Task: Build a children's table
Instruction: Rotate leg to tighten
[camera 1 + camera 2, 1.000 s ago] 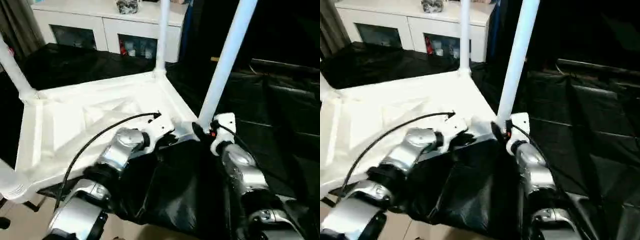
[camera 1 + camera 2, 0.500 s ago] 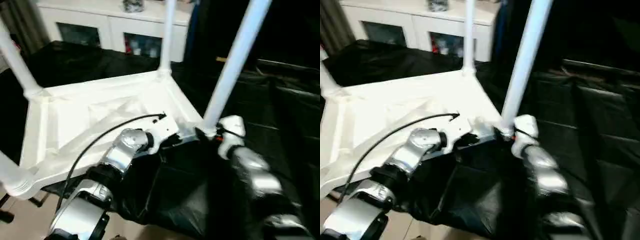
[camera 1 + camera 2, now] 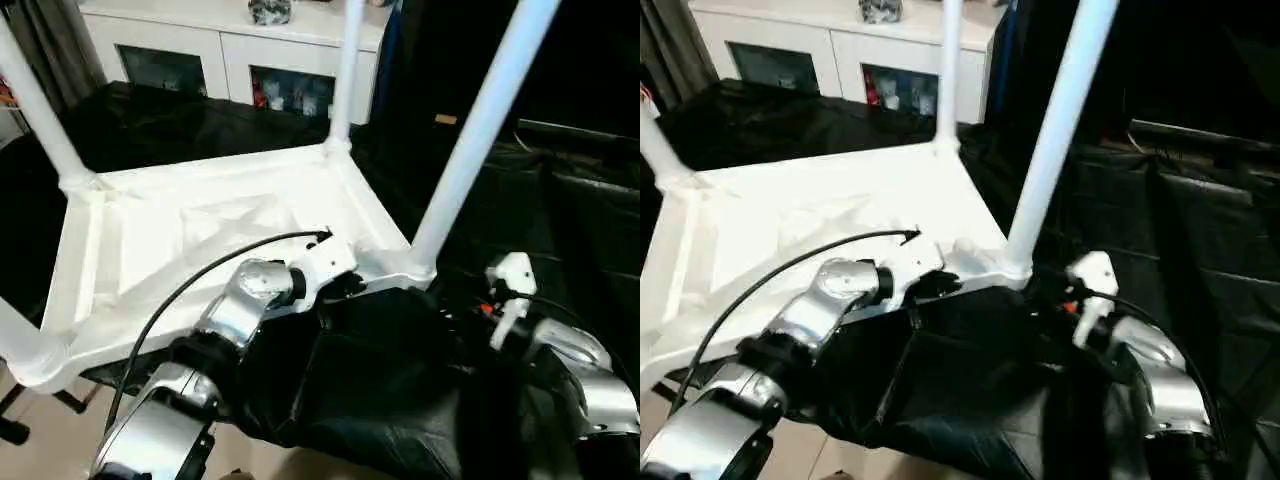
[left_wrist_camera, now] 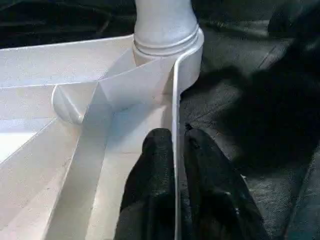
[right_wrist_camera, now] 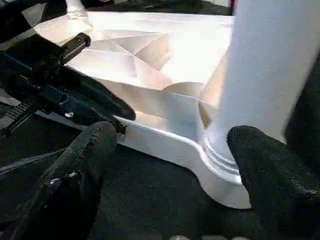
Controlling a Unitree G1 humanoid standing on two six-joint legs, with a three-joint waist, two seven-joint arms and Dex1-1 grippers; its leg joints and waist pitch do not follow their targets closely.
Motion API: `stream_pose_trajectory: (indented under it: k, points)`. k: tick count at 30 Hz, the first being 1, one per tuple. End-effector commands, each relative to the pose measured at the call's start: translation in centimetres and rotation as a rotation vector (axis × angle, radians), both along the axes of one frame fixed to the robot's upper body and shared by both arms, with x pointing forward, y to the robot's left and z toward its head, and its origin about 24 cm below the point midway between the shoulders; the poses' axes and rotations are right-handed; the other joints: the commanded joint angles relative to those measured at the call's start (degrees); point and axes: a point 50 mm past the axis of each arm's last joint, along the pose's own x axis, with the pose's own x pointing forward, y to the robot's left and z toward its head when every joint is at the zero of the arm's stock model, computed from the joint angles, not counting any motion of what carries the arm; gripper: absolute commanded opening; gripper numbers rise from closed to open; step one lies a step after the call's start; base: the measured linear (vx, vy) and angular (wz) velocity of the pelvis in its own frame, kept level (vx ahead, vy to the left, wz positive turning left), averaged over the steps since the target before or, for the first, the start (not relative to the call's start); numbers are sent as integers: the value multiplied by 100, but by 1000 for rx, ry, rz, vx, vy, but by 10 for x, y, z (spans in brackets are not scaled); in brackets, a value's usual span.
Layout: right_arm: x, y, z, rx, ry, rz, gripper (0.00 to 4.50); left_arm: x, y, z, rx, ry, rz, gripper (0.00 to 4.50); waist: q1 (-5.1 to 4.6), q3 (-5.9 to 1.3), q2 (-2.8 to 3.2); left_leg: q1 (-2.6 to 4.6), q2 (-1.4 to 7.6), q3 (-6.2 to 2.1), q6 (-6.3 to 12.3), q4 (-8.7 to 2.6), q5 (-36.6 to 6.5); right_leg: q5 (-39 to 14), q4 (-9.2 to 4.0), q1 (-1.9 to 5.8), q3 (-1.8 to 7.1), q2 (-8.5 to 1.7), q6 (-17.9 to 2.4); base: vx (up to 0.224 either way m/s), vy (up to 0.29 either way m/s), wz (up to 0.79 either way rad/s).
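Since a second ago, the right gripper (image 5: pixel 165 165) has drawn back from the nearest leg (image 3: pixel 478 135) of the children's table (image 3: pixel 200 250) and its two black fingers (image 5: pixel 85 165) have spread wide; it grasps nothing now. Camera tilt has also changed a little, so the whole scene sits slightly differently.

At the far left, the table lies upside down on black sheeting (image 3: pixel 400 400), its ribbed hollow underside facing up. One leg rises from the far left corner socket (image 3: pixel 35 110), and the near left corner (image 3: pixel 30 365) hangs over the edge of the covered surface, above pale floor (image 3: pixel 40 450). Behind the table stands a white cabinet (image 3: pixel 220 60) with glass doors.

Toward the middle, the left gripper (image 4: pixel 175 165) is pinched on the thin rim (image 4: pixel 175 100) of the table top along its near edge, one finger inside the rim and one outside, just beside the near right corner socket (image 4: pixel 187 60). A black cable (image 3: pixel 200 280) loops over the silver left forearm (image 3: pixel 245 300). Another leg stands in the far right corner (image 3: pixel 345 60).

Further right, the nearest leg is seated upright in its socket. The right gripper is near that socket but apart from it, released, with the leg's base showing between its parted fingers in the right wrist view.
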Motion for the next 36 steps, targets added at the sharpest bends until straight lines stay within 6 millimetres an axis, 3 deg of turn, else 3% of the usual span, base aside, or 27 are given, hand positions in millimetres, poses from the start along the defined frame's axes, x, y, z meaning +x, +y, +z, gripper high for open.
stream_pose_trajectory:
  k: [1,4,7,8,9,10,11,14,18,20,21,22,23,25,26,29,31,36]
  points:
    - [3,8,4,5,-9,24,406,-1,0,6,-36,11,-24,92,16,-334,-71,-22,153,-25,496,-327,-935,-903,-364,303,225,-364,-1169,0,0,0]
    - [6,18,5,18,-8,40,406,-1,12,13,-51,30,-26,110,3,-336,-95,-20,156,-18,542,-319,-813,-637,-326,308,227,-368,-1286,0,0,0]
    - [6,22,6,30,-5,57,406,-4,24,15,-43,64,-33,138,4,-315,-76,-8,150,-7,523,-321,-812,-679,-329,300,232,-361,-1299,0,0,0]
    - [6,22,6,27,-4,58,406,-4,27,16,-42,67,-23,145,11,-307,-218,-17,149,2,520,-321,-853,-809,-342,311,225,-362,-1243,0,0,0]
    - [6,21,5,19,-4,53,406,-4,30,17,-41,63,-5,151,47,-299,-126,-7,160,-16,457,-342,-912,-1027,-340,301,231,-393,-1198,0,0,0]
    - [6,20,4,14,-4,46,406,-4,31,17,-40,61,3,165,43,-296,-145,-5,164,-10,437,-340,-938,-1083,-353,291,233,-393,-1175,0,0,0]
    - [6,18,3,6,-2,31,406,-4,32,17,-40,61,11,176,47,-296,-127,-2,168,-19,400,-347,-954,-1110,-350,289,234,-392,-1163,0,0,0]
    - [9,1,-2,-48,10,-65,406,-4,25,14,-37,79,40,196,76,-296,-148,34,166,-4,278,-335,-922,-819,-327,268,241,-368,-1221,0,0,0]
    - [7,-11,-1,-66,11,-105,406,-3,14,13,-36,91,54,231,156,-297,-155,29,152,10,356,-306,-829,-600,-315,296,255,-372,-1221,0,0,0]
    - [3,-23,1,-89,11,-154,406,1,4,12,-27,89,92,242,181,-302,-109,31,148,8,359,-297,-806,-518,-311,303,256,-361,-1220,0,0,0]
    - [3,-24,1,-92,12,-160,406,1,3,12,-27,90,93,257,193,-301,-127,25,137,7,371,-292,-815,-518,-319,313,254,-359,-1199,0,0,0]
    - [2,-28,0,-102,15,-180,406,2,0,11,-26,94,93,257,190,-303,-142,10,130,5,373,-296,-799,-540,-324,329,253,-360,-1176,0,0,0]
    - [2,-32,-1,-121,19,-212,406,3,-3,10,-16,97,90,257,202,-306,-97,19,129,-1,353,-295,-809,-567,-323,322,251,-361,-1170,0,0,0]
    - [2,-36,-1,-138,19,-238,406,5,-5,10,-7,96,91,257,169,-319,-126,3,113,-12,344,-287,-776,-516,-321,350,239,-352,-1124,0,0,0]
    - [2,-37,-1,-139,16,-246,406,6,-7,10,-7,91,93,257,148,-321,-93,-24,101,-20,352,-285,-769,-548,-316,367,233,-356,-1118,0,0,0]
    - [0,-39,2,-130,5,-258,406,11,-11,13,-2,69,104,257,124,-320,-120,-12,101,-10,394,-272,-811,-614,-340,360,232,-350,-1129,0,0,0]
    - [-1,-41,3,-128,1,-270,406,14,-14,15,7,53,113,257,128,-327,-95,-1,104,-12,443,-263,-806,-564,-342,353,230,-338,-1157,0,0,0]
    - [-5,-48,2,-146,7,-303,406,18,-24,13,19,75,117,257,143,-335,-97,5,98,-10,489,-249,-745,-460,-330,356,224,-330,-1200,0,0,0]
